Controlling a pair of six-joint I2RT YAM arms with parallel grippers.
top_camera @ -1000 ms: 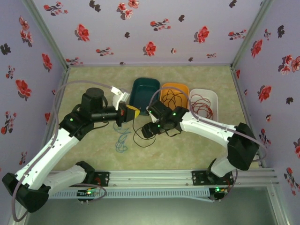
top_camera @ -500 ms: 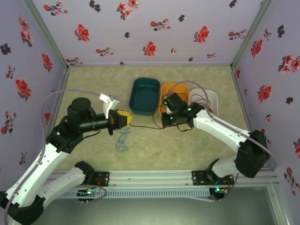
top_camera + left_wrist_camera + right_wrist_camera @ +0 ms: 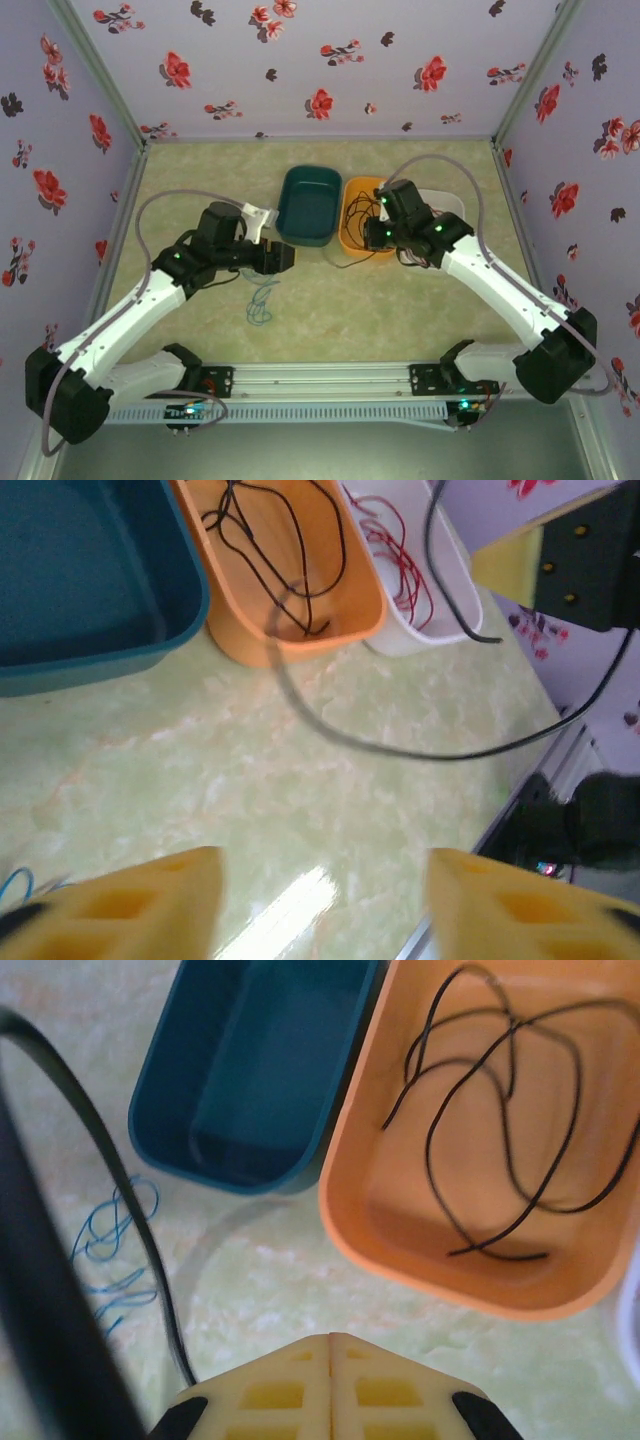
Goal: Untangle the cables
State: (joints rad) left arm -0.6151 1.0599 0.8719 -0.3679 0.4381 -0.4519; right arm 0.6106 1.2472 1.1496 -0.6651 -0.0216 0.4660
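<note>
**Top view.** The left gripper (image 3: 285,257) is held well above the tabletop (image 3: 420,310), just short of the teal tray (image 3: 310,205). The right gripper (image 3: 372,236) is stationed over the near end of the orange tray (image 3: 350,210). The black cable (image 3: 338,263) is seen drooping from it in the air above the tabletop. The blue cable (image 3: 260,303) lies loose on its own nearer the arm bases, apart from the trays.

**Left wrist view.** The yellow fingers are spread wide, with nothing between them. Other black cables are coiled in the orange tray. The held one hangs in the air from the right gripper. The red cable (image 3: 395,565) is lodged in the white tray (image 3: 435,638).

**Right wrist view.** The fingers are pressed together. The black cable (image 3: 150,1240) runs in beside them, so a pinch on it is judged likely, though the contact itself is hidden. The teal tray is noted empty.

**Step judged.** The black cable is being brought to the orange tray. The next move calls for it to be carried over the rim and let go, then the blue cable to be fetched, probably for the teal tray.
</note>
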